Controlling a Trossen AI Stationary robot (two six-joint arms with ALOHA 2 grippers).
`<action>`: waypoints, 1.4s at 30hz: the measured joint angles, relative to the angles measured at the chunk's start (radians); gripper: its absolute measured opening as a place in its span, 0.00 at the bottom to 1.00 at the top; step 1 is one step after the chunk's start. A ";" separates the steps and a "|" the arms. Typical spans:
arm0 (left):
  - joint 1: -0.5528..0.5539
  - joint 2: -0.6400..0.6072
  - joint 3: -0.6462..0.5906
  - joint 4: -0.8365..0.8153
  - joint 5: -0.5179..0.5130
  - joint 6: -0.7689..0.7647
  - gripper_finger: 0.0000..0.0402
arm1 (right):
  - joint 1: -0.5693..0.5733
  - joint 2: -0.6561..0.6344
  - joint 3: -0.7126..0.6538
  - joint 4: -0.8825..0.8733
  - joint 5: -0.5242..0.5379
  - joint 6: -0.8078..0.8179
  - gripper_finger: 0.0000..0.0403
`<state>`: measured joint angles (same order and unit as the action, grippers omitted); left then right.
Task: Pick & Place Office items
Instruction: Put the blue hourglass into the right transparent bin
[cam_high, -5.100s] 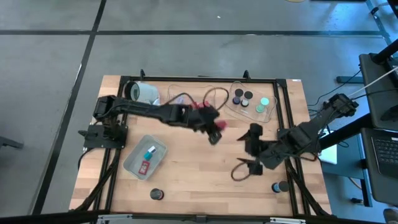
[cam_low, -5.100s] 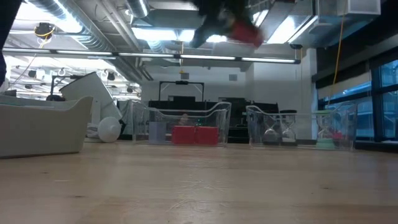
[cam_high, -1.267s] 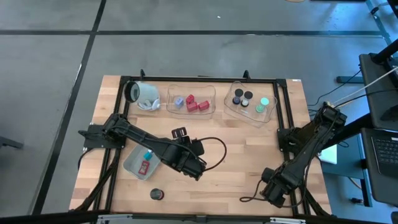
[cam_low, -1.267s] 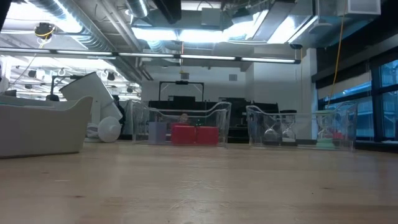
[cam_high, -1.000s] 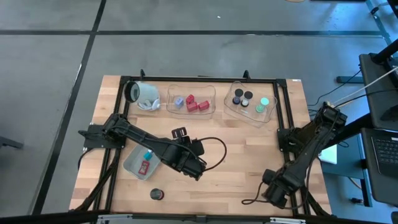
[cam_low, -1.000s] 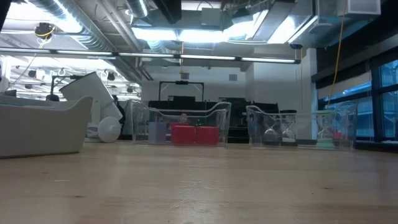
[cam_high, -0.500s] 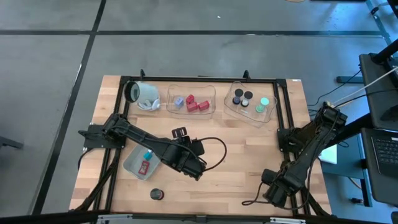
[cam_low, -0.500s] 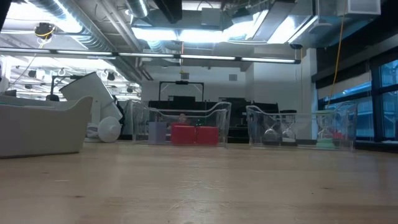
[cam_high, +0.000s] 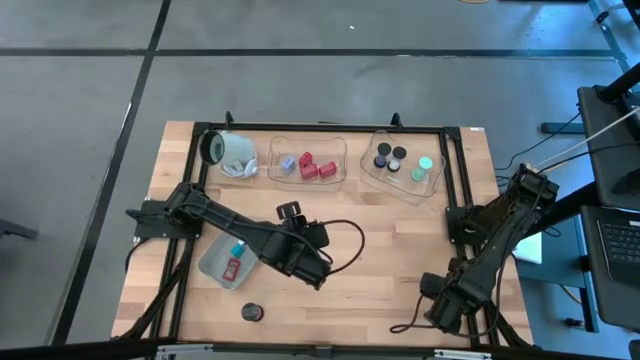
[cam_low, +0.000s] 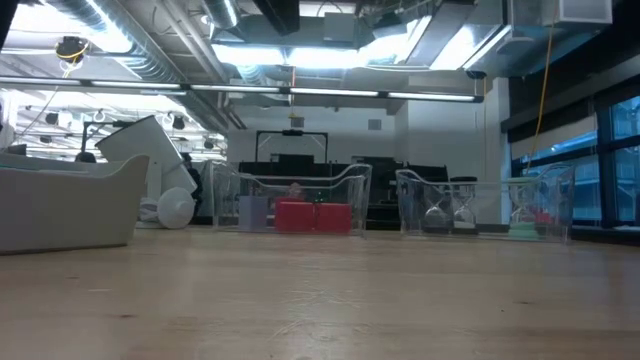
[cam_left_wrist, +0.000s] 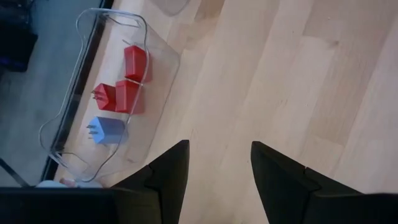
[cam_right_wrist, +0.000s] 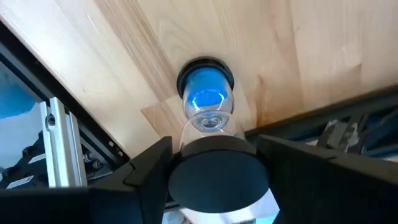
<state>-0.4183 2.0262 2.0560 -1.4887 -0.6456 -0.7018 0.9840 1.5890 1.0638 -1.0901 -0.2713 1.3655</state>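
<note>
Two arms: both are being seen over the wooden table (cam_high: 400, 240).
R gripper (cam_right_wrist: 214, 148): is being held low at the table's front right corner (cam_high: 441, 306), close to the edge.
R jaws: are being kept narrow, w/ a finger pressed on each side of the dark top cap of a small hourglass (cam_right_wrist: 208, 99).
Hourglass: blue sand inside, black ring at the base; it is being kept upright on the wood, next to the metal frame.
L gripper (cam_left_wrist: 217, 149): is being held over bare wood near the table's middle (cam_high: 318, 272).
L jaws: are being kept partly apart, only wood between them.
Middle clear tray (cam_high: 338, 150): at the back edge; red blocks (cam_high: 315, 166) and a blue block (cam_high: 288, 163) are being kept in it.
R clear tray (cam_high: 378, 178): at the back right; black cylinders (cam_high: 391, 156) and a mint-green disc (cam_high: 425, 162) are being kept in it.
Grey-blue tray (cam_high: 212, 262): beside the L arm; a teal piece (cam_high: 239, 246) and a red card (cam_high: 232, 266) are lying in it.
Loose black cylinder (cam_high: 251, 312): near the front edge, apart from the trays.
White cylinder (cam_high: 230, 150): lying at the back left.
</note>
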 joint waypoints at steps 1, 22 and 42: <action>0.000 0.000 0.000 0.001 0.003 -0.001 0.42 | -0.002 -0.001 0.001 0.001 0.015 -0.011 0.53; -0.189 0.000 -0.001 0.479 -0.166 0.567 0.42 | -0.112 0.004 0.371 -0.062 0.900 -0.254 0.54; -0.260 0.001 -0.004 0.730 -0.431 0.941 0.52 | -0.162 0.003 0.567 0.086 1.096 -0.518 0.54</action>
<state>-0.6787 2.0274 2.0518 -0.7586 -1.0761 0.2393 0.8215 1.5917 1.6310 -1.0037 0.8243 0.8478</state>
